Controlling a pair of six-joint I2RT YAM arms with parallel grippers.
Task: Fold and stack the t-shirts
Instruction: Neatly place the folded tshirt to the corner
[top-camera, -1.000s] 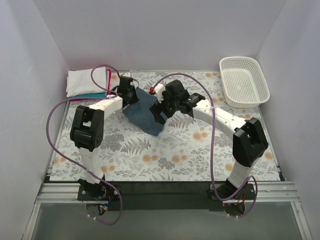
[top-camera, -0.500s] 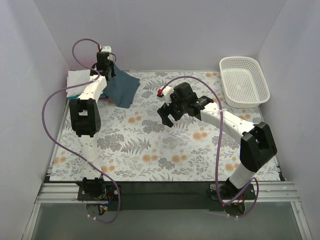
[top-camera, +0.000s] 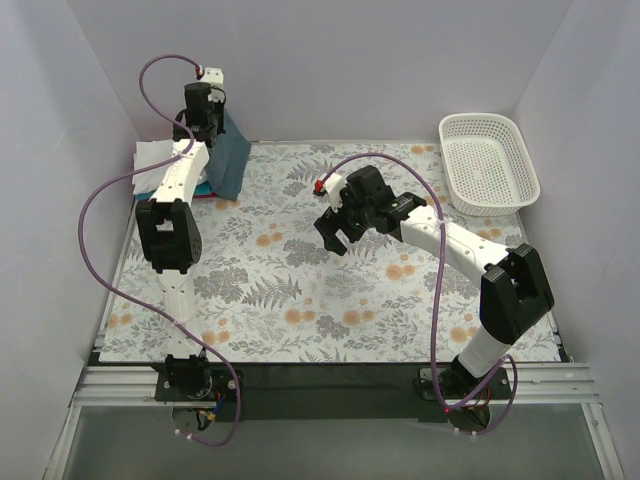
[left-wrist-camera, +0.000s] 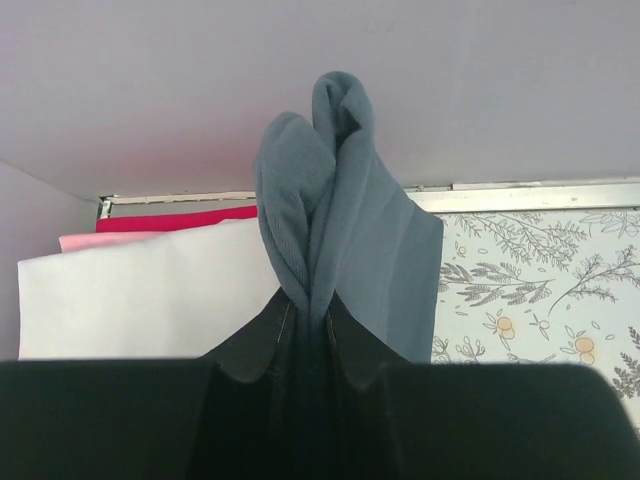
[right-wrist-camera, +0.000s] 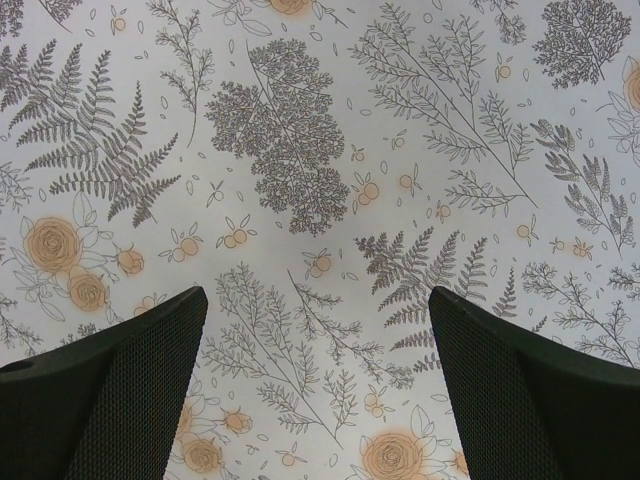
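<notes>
Your slate-blue t-shirt (left-wrist-camera: 345, 250) hung bunched from the left gripper (left-wrist-camera: 308, 325), pinched between its fingers, with the folded white t-shirt (left-wrist-camera: 150, 290) just beyond them. Released so, it could land crumpled or slide off. Your right gripper (right-wrist-camera: 315, 300) sat spread, holding nothing.

Mesh basket (top-camera: 490, 165) on a flowered bench (top-camera: 300, 300)
The white plastic mesh basket sits in the far right corner of the bench, long side running along the right wall (top-camera: 590, 150), its rim flared outward. A pale cover (right-wrist-camera: 300, 150) printed with grey ferns and orange blossoms lies over the bench top. A dark strip (top-camera: 330, 371) and a metal rail (top-camera: 330, 388) run along the near edge. Plain pale walls stand at left, back and right.
</notes>
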